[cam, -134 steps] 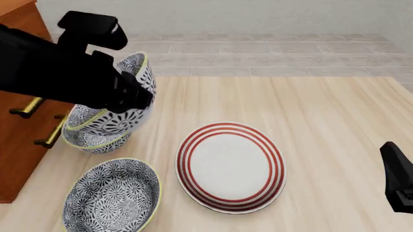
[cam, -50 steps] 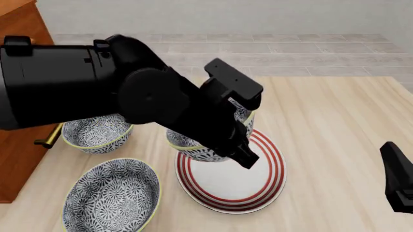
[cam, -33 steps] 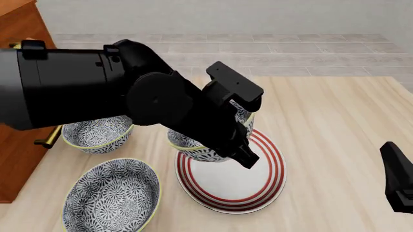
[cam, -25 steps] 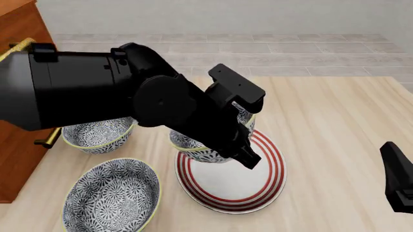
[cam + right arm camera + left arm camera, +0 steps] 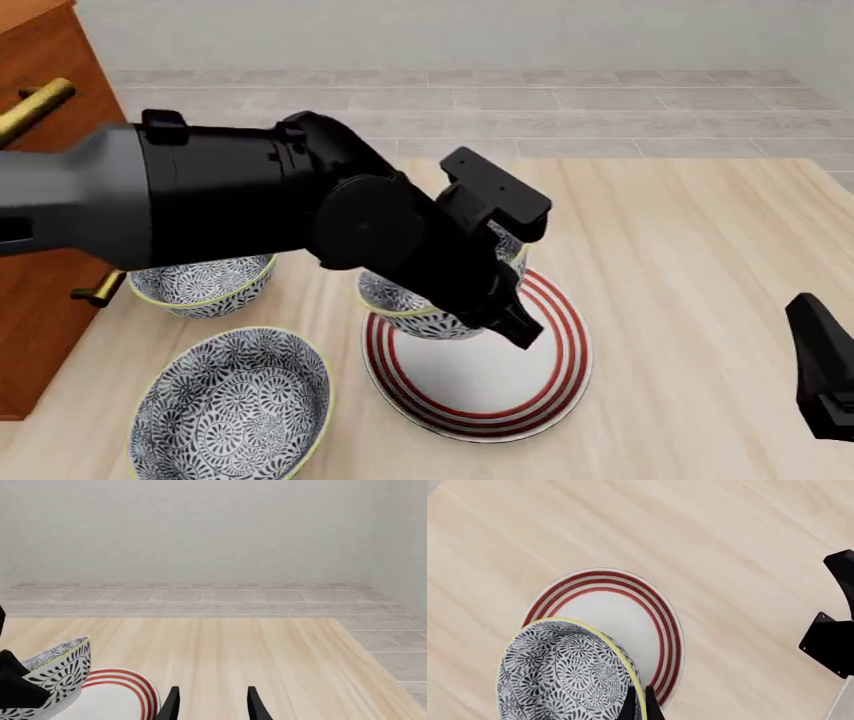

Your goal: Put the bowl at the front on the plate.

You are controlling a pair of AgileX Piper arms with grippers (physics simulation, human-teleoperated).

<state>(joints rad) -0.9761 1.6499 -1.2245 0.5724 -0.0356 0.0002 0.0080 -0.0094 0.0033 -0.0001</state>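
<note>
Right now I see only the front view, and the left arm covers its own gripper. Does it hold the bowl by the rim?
Observer: Yes. In the left wrist view the left gripper is closed on the yellow-green rim of the bowl.
Operator: Is the bowl over the plate?
Observer: Partly. That view shows the bowl covering one edge of the plate, and the rest of the plate is bare.
Operator: And the right gripper?
Observer: The right wrist view shows the right gripper open, with nothing between its fingers.
</note>
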